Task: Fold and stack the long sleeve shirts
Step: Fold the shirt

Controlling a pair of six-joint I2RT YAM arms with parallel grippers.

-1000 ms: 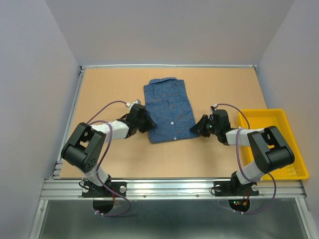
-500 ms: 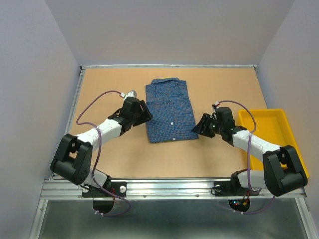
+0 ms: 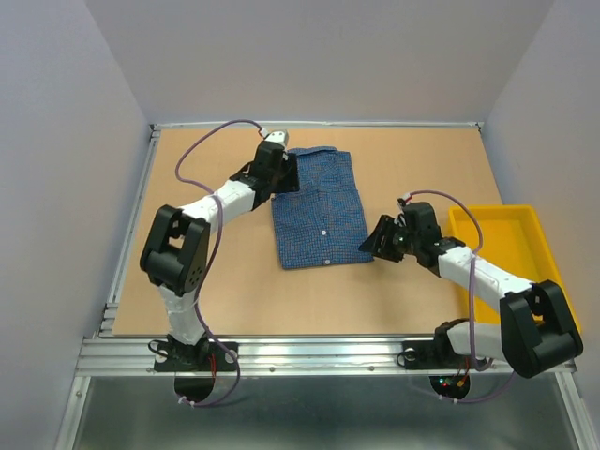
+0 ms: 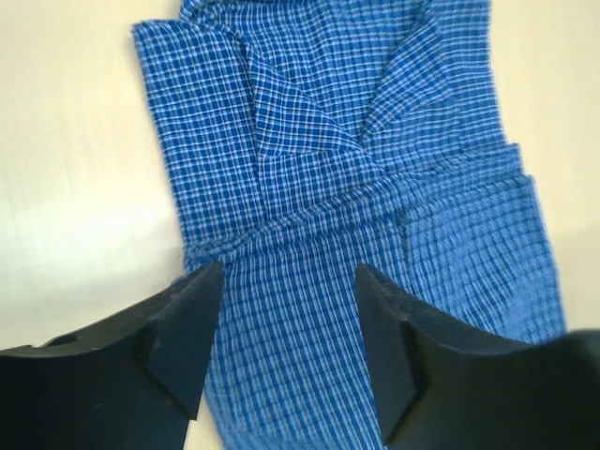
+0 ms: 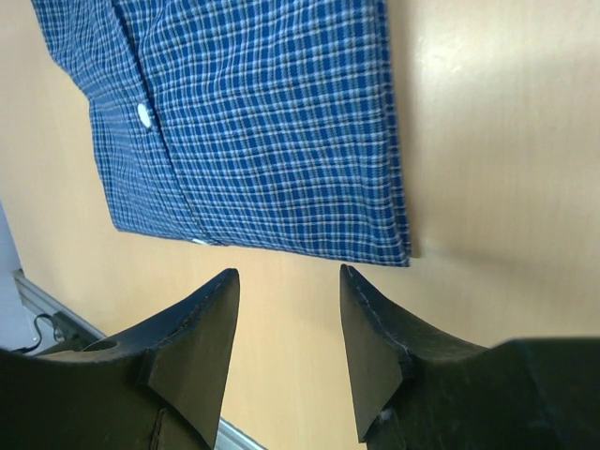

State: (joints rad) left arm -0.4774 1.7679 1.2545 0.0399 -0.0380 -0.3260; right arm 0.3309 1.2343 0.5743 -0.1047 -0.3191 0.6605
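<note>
1. Our left arm (image 3: 202, 211) reaches from the lower left of the top view toward its upper centre, elbow bent at mid-left.
2. Our left gripper (image 3: 286, 174) holds its jaws parted, nothing between them.
3. Our right arm (image 3: 478, 272) stretches low, leftward from the lower right.
4. Our right gripper (image 3: 372, 241), right of centre, likewise gapes empty.

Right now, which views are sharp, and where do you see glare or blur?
Top external view: even light, everything sharp, the shirt clear. Left wrist view: the table looks washed out, the left gripper dark and soft. Right wrist view: a bright patch on the table beside the shirt, the right gripper nearly black.
</note>
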